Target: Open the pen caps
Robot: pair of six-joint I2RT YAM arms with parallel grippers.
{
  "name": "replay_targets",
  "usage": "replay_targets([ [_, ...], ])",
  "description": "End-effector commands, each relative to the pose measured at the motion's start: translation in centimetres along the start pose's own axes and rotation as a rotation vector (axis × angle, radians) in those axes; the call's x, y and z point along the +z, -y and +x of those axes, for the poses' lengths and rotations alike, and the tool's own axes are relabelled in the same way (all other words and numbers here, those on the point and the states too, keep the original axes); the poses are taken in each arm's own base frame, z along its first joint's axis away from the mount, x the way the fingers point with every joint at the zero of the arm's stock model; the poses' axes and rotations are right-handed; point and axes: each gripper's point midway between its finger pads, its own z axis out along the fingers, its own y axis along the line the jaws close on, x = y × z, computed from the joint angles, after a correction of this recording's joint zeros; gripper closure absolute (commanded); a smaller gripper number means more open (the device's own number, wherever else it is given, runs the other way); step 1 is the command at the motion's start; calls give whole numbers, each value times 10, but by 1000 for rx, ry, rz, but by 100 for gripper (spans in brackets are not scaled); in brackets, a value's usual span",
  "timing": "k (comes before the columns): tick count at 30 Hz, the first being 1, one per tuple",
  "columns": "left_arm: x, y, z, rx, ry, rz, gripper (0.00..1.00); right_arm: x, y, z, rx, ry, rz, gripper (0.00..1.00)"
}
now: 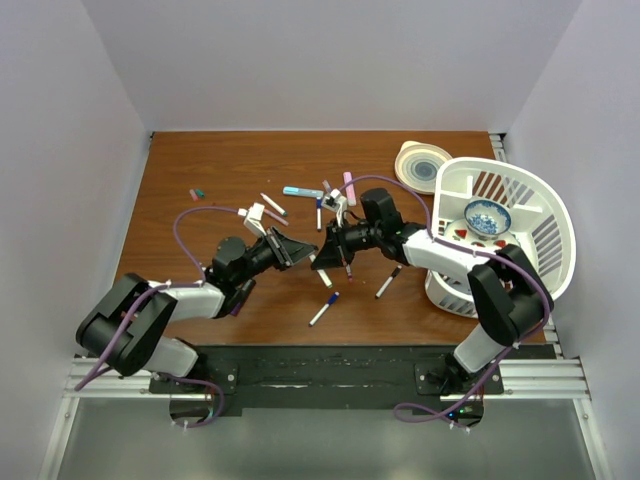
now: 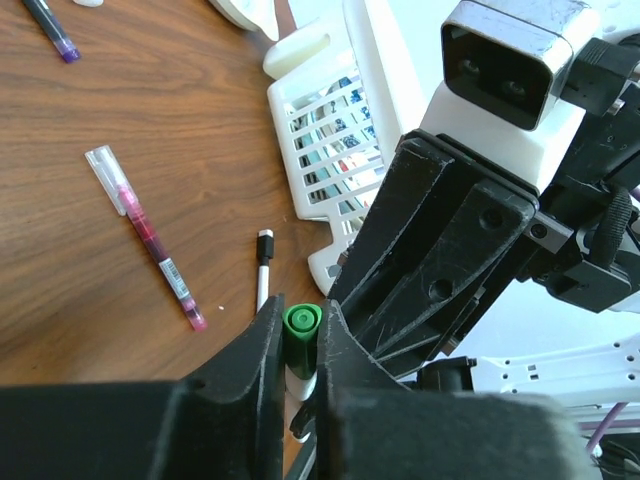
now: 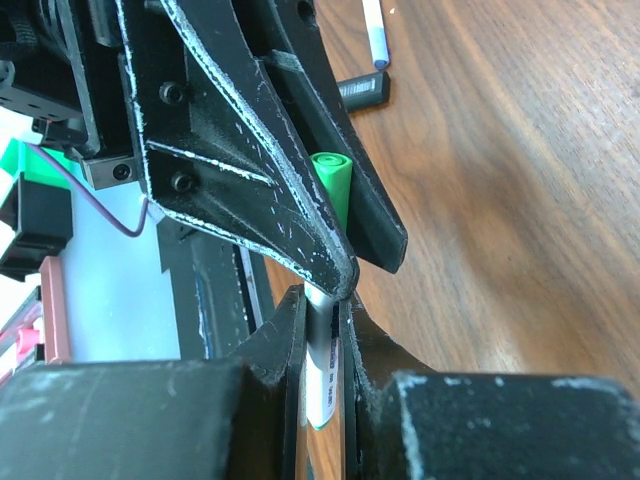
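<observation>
Pinching the green cap (image 2: 301, 325) in my left gripper (image 2: 300, 345) while my right gripper (image 3: 322, 325) clamps its barrel (image 3: 322, 375) over the table (image 1: 200, 270); cap looks not yet off. Small loose caps (image 1: 199, 192) lie far left; several pens (image 1: 323, 310) wait.

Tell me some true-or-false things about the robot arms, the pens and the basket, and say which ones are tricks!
1. The left tool pinches a green cap. True.
2. The right tool is wide open and holds nothing. False: it is shut on a white pen barrel.
3. Loose pens lie on the table. True.
4. The blue bowl sits on the table. False: it lies inside the white basket.
</observation>
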Motion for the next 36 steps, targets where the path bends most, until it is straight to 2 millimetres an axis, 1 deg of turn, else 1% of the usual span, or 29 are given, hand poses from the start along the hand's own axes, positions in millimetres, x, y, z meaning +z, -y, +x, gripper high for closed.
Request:
replay_targets([
  [1,4,22,-14,46,35,68,100,-3,-6,-18,-39,54,-16,100],
  [2,4,19,-16,42,43,46,100,-2,-6,-19,-38,59,-23,100],
  [4,0,21,-42,60,113,36,100,1,-9,-13,-12,45,-49,100],
  [5,-3,16,-51,59,135,13,100,3,-10,-12,-9,40,-58,100],
  [6,-11,16,-76,70,204,1,100,5,-10,-8,-6,30,-61,100],
  [8,-22,9,-101,61,275,-35,100,11,-14,-2,-3,3,-75,100],
  [9,-33,9,-123,74,341,-48,100,13,-15,1,-10,-9,-76,100],
  [10,-38,6,-135,72,377,-74,100,17,-19,3,-22,-21,-82,100],
  [11,-43,-2,-140,64,391,-113,100,19,-18,7,-13,-37,-80,100],
  [12,-52,-3,-156,73,435,-129,100,22,-18,9,-18,-46,-79,100],
  [15,-70,-25,-171,48,480,-210,100,25,-15,13,-15,-62,-65,100],
  [16,-74,-31,-173,41,485,-229,100,26,-15,12,-18,-62,-66,100],
  [17,-79,-43,-171,21,482,-267,100,26,-12,13,-12,-67,-53,100],
  [19,-94,-71,-177,1,509,-360,100,24,-12,8,-52,-64,-42,100],
  [20,-103,-93,-173,-46,502,-444,100,23,-13,8,-63,-66,-37,100],
  [21,-115,-117,-176,-87,522,-521,100,21,-15,5,-96,-59,-34,100],
  [23,-131,-147,-182,-147,544,-645,100,18,-15,3,-115,-56,-28,100],
  [24,-144,-171,-186,-193,558,-725,100,16,-14,1,-126,-50,-26,100],
  [26,-160,-201,-200,-227,570,-868,100,15,-15,0,-132,-50,-30,100],
  [27,-167,-211,-208,-217,589,-922,100,14,-17,-2,-138,-46,-34,100],
  [28,-171,-220,-208,-219,569,-973,100,14,-17,-3,-139,-44,-34,100],
  [29,-172,-228,-221,-216,573,-996,100,13,-18,-3,-144,-43,-36,100],
  [30,-175,-235,-226,-213,580,-1030,100,12,-18,-4,-146,-39,-35,100],
  [31,-178,-243,-226,-224,567,-1064,100,10,-20,-6,-150,-35,-37,100],
  [32,-178,-251,-236,-229,569,-1081,100,9,-20,-7,-155,-30,-37,100],
  [33,-178,-255,-241,-232,565,-1090,100,8,-20,-8,-155,-27,-37,100],
  [34,-184,-263,-242,-236,560,-1133,100,7,-22,-9,-160,-24,-40,100],
  [35,-183,-271,-255,-236,562,-1144,98,7,-22,-10,-161,-22,-41,100],
  [36,-185,-276,-260,-238,556,-1160,96,5,-22,-11,-163,-18,-40,100],
])
